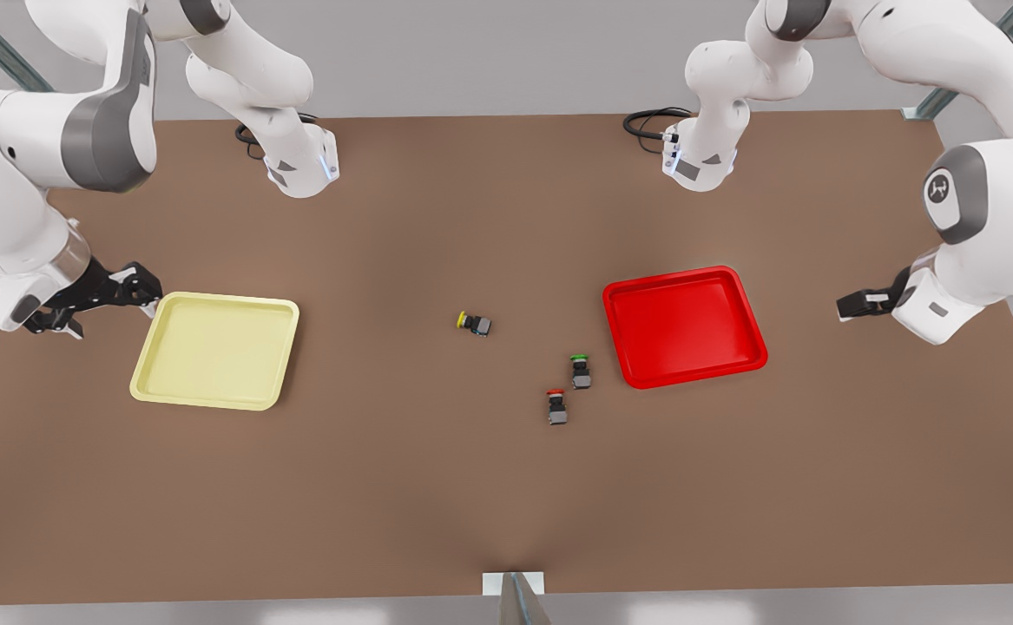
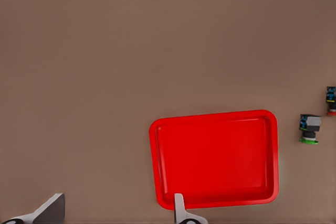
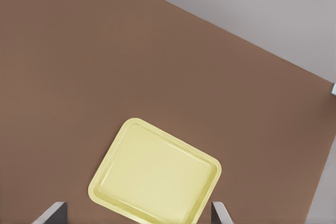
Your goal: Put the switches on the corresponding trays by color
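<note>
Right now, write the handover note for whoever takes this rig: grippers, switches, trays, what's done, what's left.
Left gripper: open, holding nothing, beside the red tray at the front view's right.
Right gripper: open, holding nothing, by the yellow tray at the front view's left.
Yellow switch: lying on its side on the table, between the trays.
Red switch: on the table, nearer the red tray, with the green switch close by it.
Done: nothing; both trays hold no switch.
Left: yellow switch into the yellow tray, red switch into the red tray. Leave the green one.
</note>
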Controlling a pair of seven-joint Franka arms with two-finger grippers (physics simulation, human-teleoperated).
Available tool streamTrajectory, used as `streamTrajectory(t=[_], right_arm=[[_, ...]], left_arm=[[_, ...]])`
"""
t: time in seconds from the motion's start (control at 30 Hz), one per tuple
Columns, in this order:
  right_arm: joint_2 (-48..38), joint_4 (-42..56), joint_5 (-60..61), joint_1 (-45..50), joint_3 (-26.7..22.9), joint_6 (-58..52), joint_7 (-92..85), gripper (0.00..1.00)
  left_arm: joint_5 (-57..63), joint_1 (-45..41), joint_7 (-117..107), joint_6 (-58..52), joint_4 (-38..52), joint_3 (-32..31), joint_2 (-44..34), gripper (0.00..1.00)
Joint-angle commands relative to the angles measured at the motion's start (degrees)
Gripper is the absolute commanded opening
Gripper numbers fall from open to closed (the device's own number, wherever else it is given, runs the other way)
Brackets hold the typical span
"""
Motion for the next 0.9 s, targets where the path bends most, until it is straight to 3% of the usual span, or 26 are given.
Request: streamTrajectory(t=[0.0, 0.1, 0.27, 0.37, 0.43, 0.53, 0.67, 0.73, 0.77, 0.87], right_arm=[[0.04, 0.0, 0.0, 0.0, 0.0, -0.09, 0.0, 1.0], [2.14, -0.53, 0.26, 3.33, 0.0, 0.09, 0.35, 1.0], [8.91, -3.33, 3.07, 28.65, 0.44, 5.62, 0.7, 1.0], [10.05, -13.97, 9.14, 31.63, 3.34, 20.03, 0.62, 1.0], [14.36, -13.97, 9.05, 34.45, 3.34, 24.25, 0.62, 1.0], [18.05, -13.71, 9.05, 35.33, 3.34, 26.81, 0.62, 1.0], [18.14, -17.84, 8.88, 36.03, 3.34, 28.21, 0.44, 1.0], [18.49, -21.0, 8.7, 36.91, 3.43, 31.46, 0.09, 1.0], [18.93, -21.0, 8.7, 37.0, 3.43, 31.46, 0.09, 1.0], [19.99, -21.62, 8.53, 37.35, 3.43, 31.81, 0.09, 1.0]], left_arm=[[0.04, -0.03, 0.05, -0.27, -0.09, -0.02, 0.04, 1.0], [0.13, 0.14, -0.04, -0.36, -1.67, -2.3, 0.21, 1.0], [1.01, -1.7, -0.65, 1.39, -1.14, -10.48, 0.65, 1.0], [1.01, -5.74, -0.83, 2.01, 2.37, -11.71, 5.39, 1.0], [1.01, -7.94, -3.64, 2.53, 7.73, -11.71, 11.28, 1.0], [1.01, -10.48, -8.04, 10.79, 8.17, -11.1, 15.85, 1.0], [-1.79, -19.27, -13.48, 11.33, 15.47, -3.72, 23.94, 1.0], [-15.42, -31.84, -15.77, 11.33, 16.52, 14.21, 28.16, 1.0], [-18.68, -34.75, -18.84, 11.33, 17.4, 17.03, 29.92, 1.0], [-21.4, -37.47, -28.16, 12.91, 20.04, 16.85, 32.38, 1.0]])
